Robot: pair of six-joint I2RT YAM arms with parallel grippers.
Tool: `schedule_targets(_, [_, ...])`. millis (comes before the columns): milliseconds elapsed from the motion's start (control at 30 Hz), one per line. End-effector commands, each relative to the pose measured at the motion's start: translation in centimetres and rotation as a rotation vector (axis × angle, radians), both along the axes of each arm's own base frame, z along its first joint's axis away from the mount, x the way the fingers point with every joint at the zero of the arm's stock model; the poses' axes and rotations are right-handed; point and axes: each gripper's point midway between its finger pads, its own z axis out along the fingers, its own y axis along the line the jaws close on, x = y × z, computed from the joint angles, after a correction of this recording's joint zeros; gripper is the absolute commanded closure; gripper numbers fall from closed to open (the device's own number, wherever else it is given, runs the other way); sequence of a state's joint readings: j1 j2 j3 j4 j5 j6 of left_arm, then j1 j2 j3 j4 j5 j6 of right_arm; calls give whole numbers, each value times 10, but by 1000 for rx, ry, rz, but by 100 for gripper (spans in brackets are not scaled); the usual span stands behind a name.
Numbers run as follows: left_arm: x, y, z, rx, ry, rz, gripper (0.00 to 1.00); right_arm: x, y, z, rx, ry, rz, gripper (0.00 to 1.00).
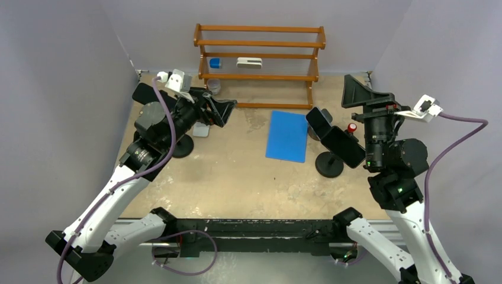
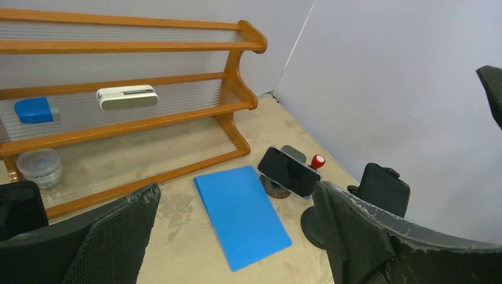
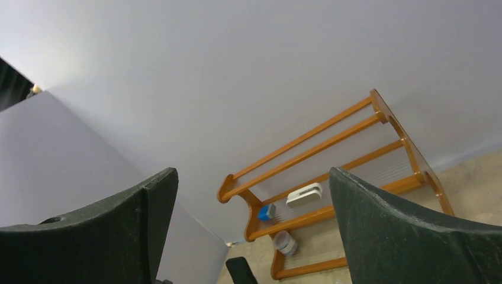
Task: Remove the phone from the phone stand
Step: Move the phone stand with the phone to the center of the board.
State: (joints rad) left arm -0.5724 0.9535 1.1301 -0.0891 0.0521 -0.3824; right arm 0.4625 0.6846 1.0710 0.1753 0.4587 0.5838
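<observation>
**A:** Arm poses?

**B:** Left arm [image 1: 148, 127] reaches across the far-left part of the worktop [image 1: 237, 180], with the wrist turned toward the middle. Its jaws are spread wide with nothing between them. Right arm [image 1: 392, 155] is folded upright on the right side, wrist tipped up at the back wall. Its jaws are also wide apart and empty. Neither arm touches a phone.

**A:** Containers?

**B:** There's a wooden rack [image 1: 259, 58] against the back wall. The middle shelf holds a blue block [image 2: 35, 110] and a white oblong case [image 2: 127, 97], near each other but apart. A clear tub [image 2: 39, 166] sits at the left end of the bottom shelf. Its contents are greyish, can't tell what.

**A:** The phone?

**B:** Just one, seated on a stand just right of the blue sheet [image 1: 287, 136].
- **Near stand** [image 1: 342, 147]: black, round-base and empty, right beside the right arm. Its plate is tilted and dark, long axis diagonal from far-left to near-right.
- **Phone** [image 2: 289, 171]: on a second stand [image 2: 273, 188], set landscape. Its dark screen faces the left arm, and a red knob [image 2: 318, 161] sits just behind it.
</observation>
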Motion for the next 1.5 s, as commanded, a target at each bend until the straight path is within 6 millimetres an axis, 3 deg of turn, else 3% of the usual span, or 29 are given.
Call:
schedule_targets(0, [-7,0,15,-46,-59,-17,0,-6,-9,5,109,-8,-10,1])
schedule_targets(233, [-11,-5,14,-49,-84,-56,0,-19,24,19,-57,-57,156,1])
schedule_targets(400, [-21,-20,2,-18,-100,-159,0,-20,20,14,-95,-51,134,1])
schedule_targets(667, [-34,-41,-17,8,-115,-309,0,-41,9,11,-146,-127,108,1])
schedule_targets(933, [-31,-45,-31,8,-99,-312,1,-36,6,-28,-258,-3,82,3])
schedule_targets(1000, [-32,-47,-33,11,-94,-324,2,-33,-6,-38,-225,37,23,6])
schedule_targets(1133, [-36,-55,-37,-2,-82,-364,4,-34,-10,-58,-152,72,21,10])
schedule_targets(1467, [-43,-82,-61,-32,31,-514,2,-43,19,-70,-284,51,173,8])
